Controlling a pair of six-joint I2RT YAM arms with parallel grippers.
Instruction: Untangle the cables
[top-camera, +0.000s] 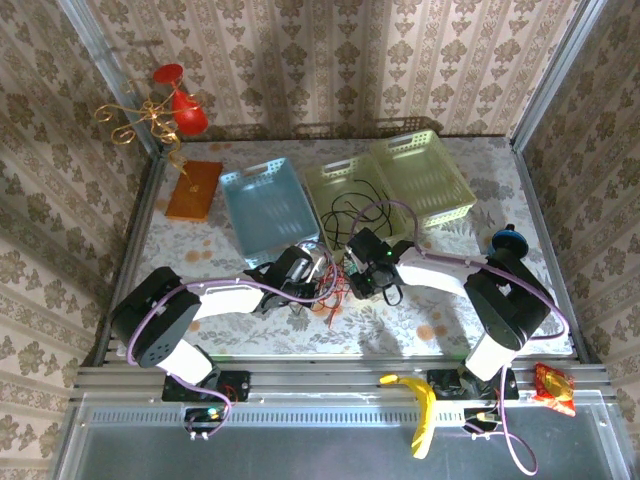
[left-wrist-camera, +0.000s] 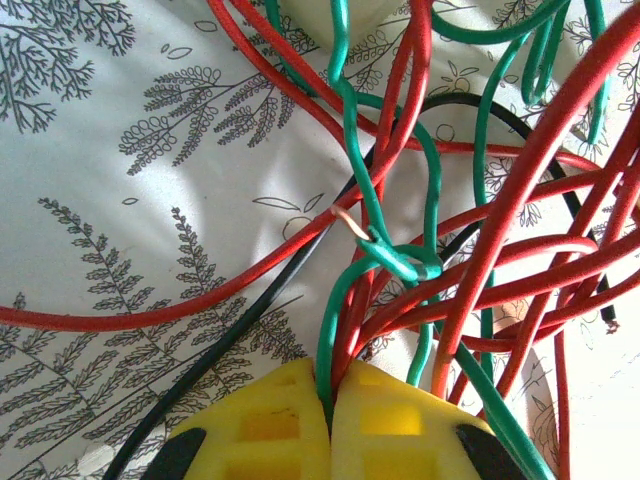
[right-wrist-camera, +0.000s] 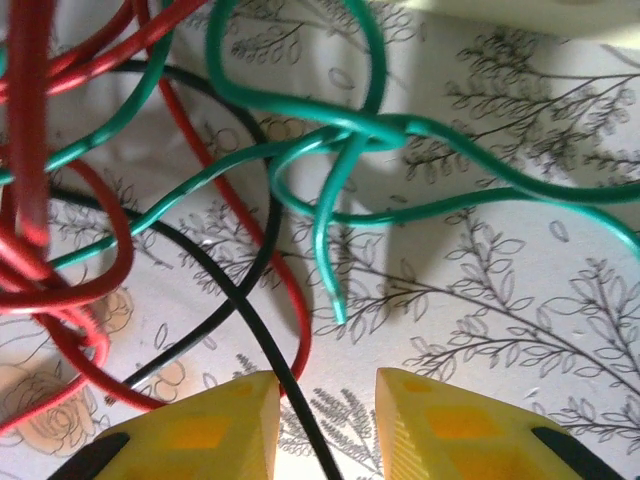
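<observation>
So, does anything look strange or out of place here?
Yes. The green wire looks knotted tightly around itself in the tangle, beside a bare copper tip. Also, a banana lies on the metal rail in front of the table.

Left arm (top-camera: 160, 320) and right arm (top-camera: 505, 300): black joint housings, white link shells, purple cables (top-camera: 385, 204) routed alongside, yellow moulded fingers (left-wrist-camera: 400, 430) with recessed pockets.
</observation>
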